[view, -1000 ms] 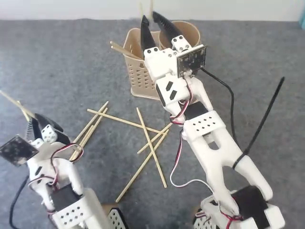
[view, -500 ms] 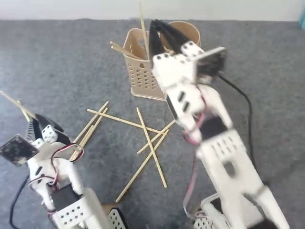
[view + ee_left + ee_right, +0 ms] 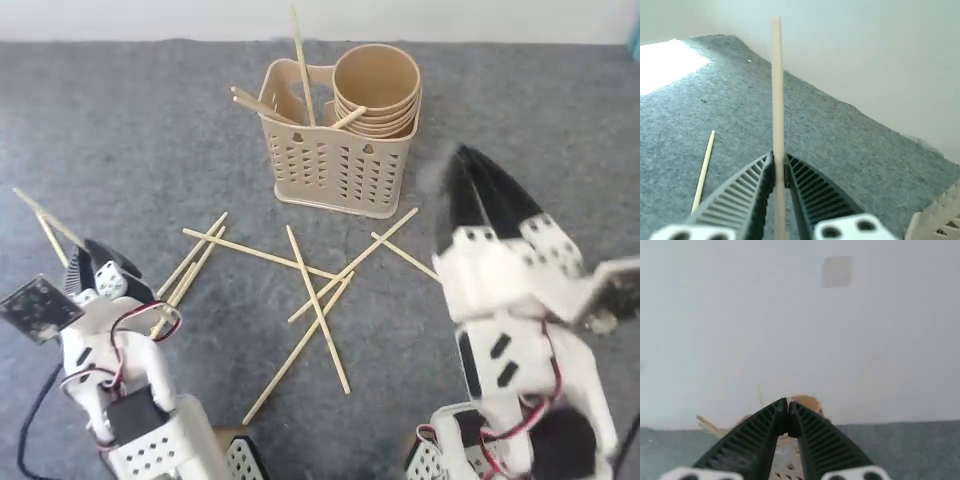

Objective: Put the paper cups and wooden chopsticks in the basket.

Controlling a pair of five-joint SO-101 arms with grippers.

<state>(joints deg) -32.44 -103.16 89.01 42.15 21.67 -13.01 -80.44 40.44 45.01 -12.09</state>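
A tan perforated basket [image 3: 340, 170] stands at the far middle of the carpet, holding stacked paper cups [image 3: 377, 85] and a few upright chopsticks [image 3: 300, 60]. Several wooden chopsticks [image 3: 315, 300] lie scattered on the carpet in front of it. My left gripper [image 3: 85, 258] sits at the near left, raised and shut on one chopstick [image 3: 776, 100] that points away past its tips [image 3: 779, 165]. My right gripper [image 3: 468, 165] is at the near right, to the right of the basket, shut with nothing in it [image 3: 788, 407]; a cup rim [image 3: 807, 402] peeks out behind its tips.
One loose chopstick [image 3: 704, 167] lies on the carpet at the far left beside the left gripper. Two more chopsticks [image 3: 395, 235] rest just right of the basket's front. A pale wall [image 3: 800, 315] borders the carpet's far edge.
My right arm has drawn back from above the basket toward the near right, and its gripper is shut. The left arm has hardly shifted and keeps its chopstick.
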